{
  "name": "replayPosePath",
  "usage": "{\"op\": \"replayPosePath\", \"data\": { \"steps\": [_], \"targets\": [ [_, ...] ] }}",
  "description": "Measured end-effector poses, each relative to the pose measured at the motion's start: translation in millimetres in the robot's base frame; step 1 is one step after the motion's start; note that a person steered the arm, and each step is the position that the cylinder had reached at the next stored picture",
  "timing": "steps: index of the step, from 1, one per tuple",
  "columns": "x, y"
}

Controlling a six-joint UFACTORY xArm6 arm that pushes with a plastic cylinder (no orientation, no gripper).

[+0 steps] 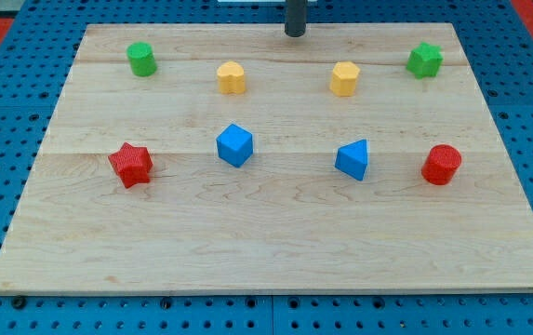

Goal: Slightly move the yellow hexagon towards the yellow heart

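Observation:
The yellow hexagon (344, 78) sits on the wooden board (275, 251) in the upper row, right of centre. The yellow heart (232, 77) sits in the same row, left of centre, well apart from the hexagon. My tip (295, 34) is at the board's top edge, above the row and between the two yellow blocks. It lies up and to the left of the hexagon and touches no block.
A green cylinder (141, 59) is at the top left and a green star (424, 60) at the top right. In the lower row stand a red star (131, 165), a blue cube (234, 145), a blue wedge-shaped block (353, 159) and a red cylinder (442, 165).

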State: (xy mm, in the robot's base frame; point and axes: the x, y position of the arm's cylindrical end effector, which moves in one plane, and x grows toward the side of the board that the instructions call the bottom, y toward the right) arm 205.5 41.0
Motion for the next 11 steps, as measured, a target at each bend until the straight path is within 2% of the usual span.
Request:
{"op": "replayPosePath", "data": {
  "steps": [2,4,5,7,9,10,11],
  "targets": [
    [2,12],
    [50,89],
    [76,87],
    [85,32],
    [83,122],
    [112,107],
    [118,50]
  ]
}}
